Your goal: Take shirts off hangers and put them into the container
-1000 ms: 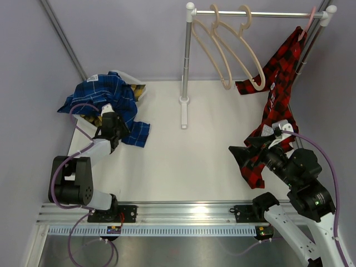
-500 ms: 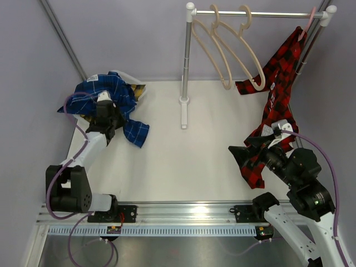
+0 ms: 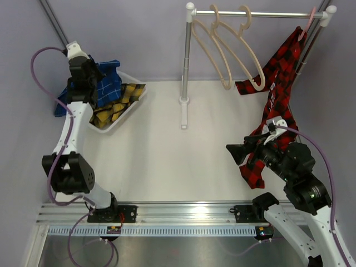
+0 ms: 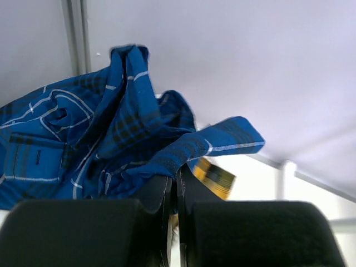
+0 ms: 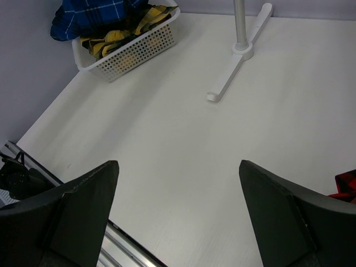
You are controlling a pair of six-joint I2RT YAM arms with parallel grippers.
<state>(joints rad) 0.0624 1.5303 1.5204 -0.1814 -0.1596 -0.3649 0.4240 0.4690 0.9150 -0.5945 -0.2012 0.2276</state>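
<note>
My left gripper [image 3: 90, 89] is raised at the far left, shut on the blue shirt [image 3: 107, 83], which hangs bunched from it over the container's left end. In the left wrist view the blue shirt [image 4: 111, 139] drapes over the shut gripper [image 4: 173, 183]. The white container [image 3: 127, 111] holds the yellow-and-black shirt [image 3: 114, 105]. The red-and-black shirt [image 3: 278, 72] hangs from the pinkish hanger [image 3: 308, 22] at the right of the rack. Two bare beige hangers [image 3: 222, 50] hang beside it. My right gripper [image 3: 243, 156] is open next to the red shirt's lower end, with nothing between its fingers [image 5: 83, 206].
The white-and-steel rack [image 3: 186, 55] stands at the back centre, its foot [image 5: 239, 50] running forward on the white table. Slanted metal poles and grey walls close in both back corners. A metal rail [image 3: 183, 214] runs along the near edge.
The left gripper closed on the blue shirt and lifted it up and back, off the table's left side to above the container's left end, uncovering the yellow shirt. The right arm barely moved.
</note>
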